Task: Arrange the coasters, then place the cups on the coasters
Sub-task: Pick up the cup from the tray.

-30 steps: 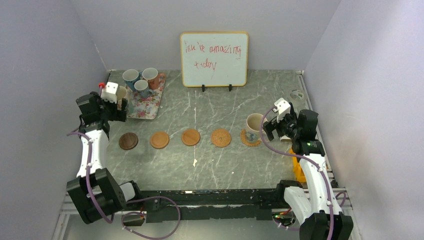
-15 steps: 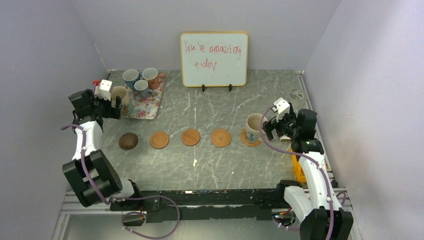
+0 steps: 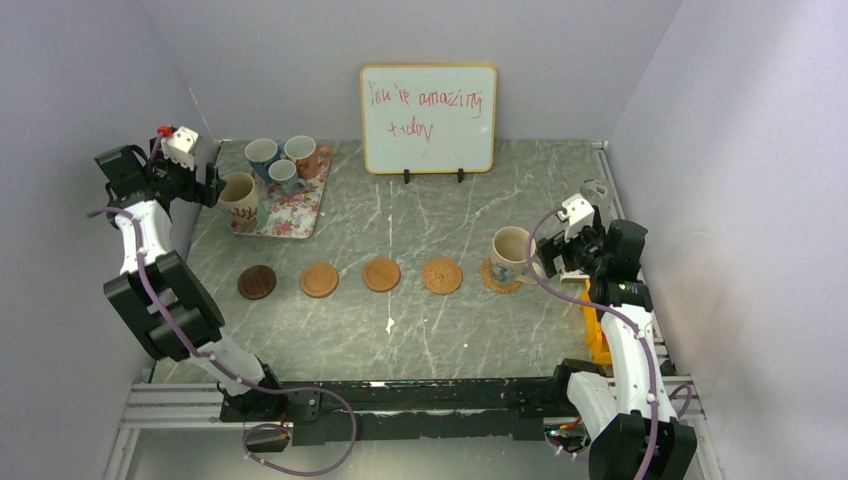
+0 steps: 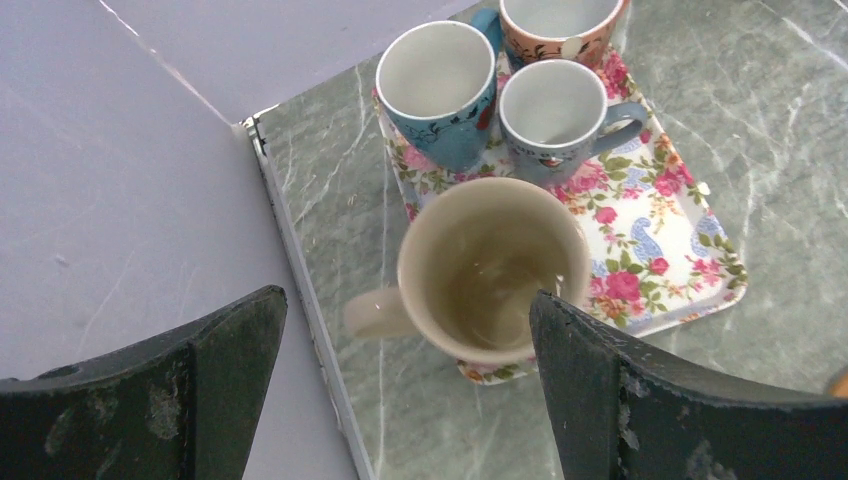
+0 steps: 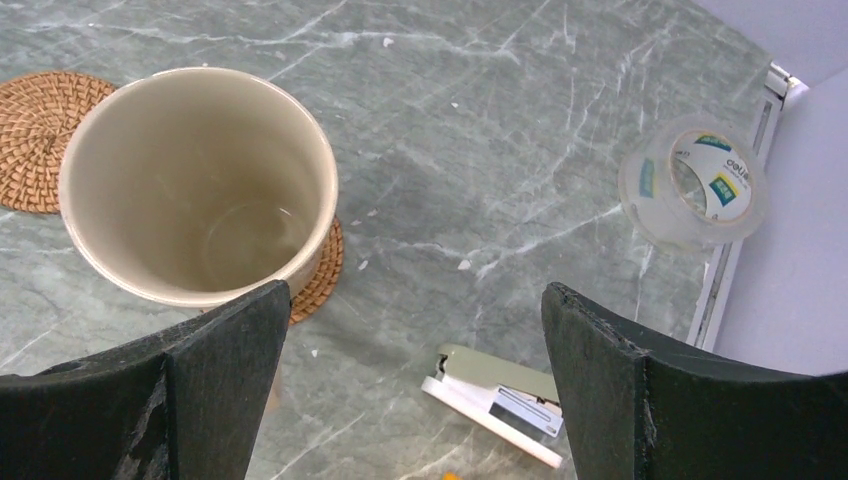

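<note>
Five coasters lie in a row: dark brown (image 3: 257, 282), two plain tan (image 3: 319, 279) (image 3: 381, 274), a patterned one (image 3: 441, 275) and a woven one (image 3: 500, 280) (image 5: 322, 265). On the woven one stands a cream cup (image 3: 511, 252) (image 5: 200, 185). My right gripper (image 3: 556, 256) (image 5: 415, 300) is open just right of it, holding nothing. A second cream cup (image 3: 238, 195) (image 4: 493, 265) stands on the floral tray's (image 3: 295, 210) near-left corner, handle pointing left. Blue (image 4: 438, 80), orange (image 4: 555, 20) and small grey (image 4: 555, 110) cups sit behind it. My left gripper (image 3: 207, 185) (image 4: 405, 330) hovers open left of it.
A whiteboard (image 3: 428, 118) stands at the back. A tape roll (image 5: 693, 180) and a stapler (image 5: 495, 395) lie near the right edge, with an orange object (image 3: 597, 340) nearer the front. The left wall and the table rail (image 4: 300, 270) are close beside my left gripper.
My left arm has swung back and to the left, uncovering the cream cup on the tray. My right gripper has drawn slightly right, away from the cup on the woven coaster.
</note>
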`<state>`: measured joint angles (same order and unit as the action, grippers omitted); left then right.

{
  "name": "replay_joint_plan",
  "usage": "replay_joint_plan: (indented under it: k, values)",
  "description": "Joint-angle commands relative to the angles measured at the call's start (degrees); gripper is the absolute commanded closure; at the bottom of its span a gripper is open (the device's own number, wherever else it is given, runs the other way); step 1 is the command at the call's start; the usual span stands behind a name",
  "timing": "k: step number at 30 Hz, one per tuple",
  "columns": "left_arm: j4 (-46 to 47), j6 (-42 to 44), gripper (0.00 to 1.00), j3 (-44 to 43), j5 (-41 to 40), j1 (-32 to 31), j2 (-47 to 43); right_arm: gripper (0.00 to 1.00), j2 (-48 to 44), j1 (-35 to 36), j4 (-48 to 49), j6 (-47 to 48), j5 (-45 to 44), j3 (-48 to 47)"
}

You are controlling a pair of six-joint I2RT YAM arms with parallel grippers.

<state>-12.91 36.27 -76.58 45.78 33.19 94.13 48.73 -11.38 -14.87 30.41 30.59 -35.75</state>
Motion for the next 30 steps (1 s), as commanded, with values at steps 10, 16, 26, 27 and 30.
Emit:
replay_joint_plan:
  k: [10,16,26,27,30]
  values:
    - [-1.6,-5.6,0.04,-13.3,3.5,0.2,14.2,0.0,-1.3,-2.3,1.4,0.1,3.1,0.7]
    - [-5.6,-4.7,0.04,-15.7,6.3,0.2,15.6,0.0,-2.1,-2.8,1.3,0.1,4.0,0.7]
    - [-10.6,-1.9,0.04,-20.7,4.2,-0.3,20.3,0.0,-3.2,-4.3,0.7,0.0,6.1,0.7]
    - [-12.0,-0.9,0.04,-21.4,4.0,-0.5,20.6,0.0,-3.3,-4.4,0.8,0.0,6.2,0.7]
    - [-18.6,2.2,0.04,-24.9,5.3,-0.7,22.7,0.0,-3.4,-4.9,0.6,-0.1,6.6,0.6]
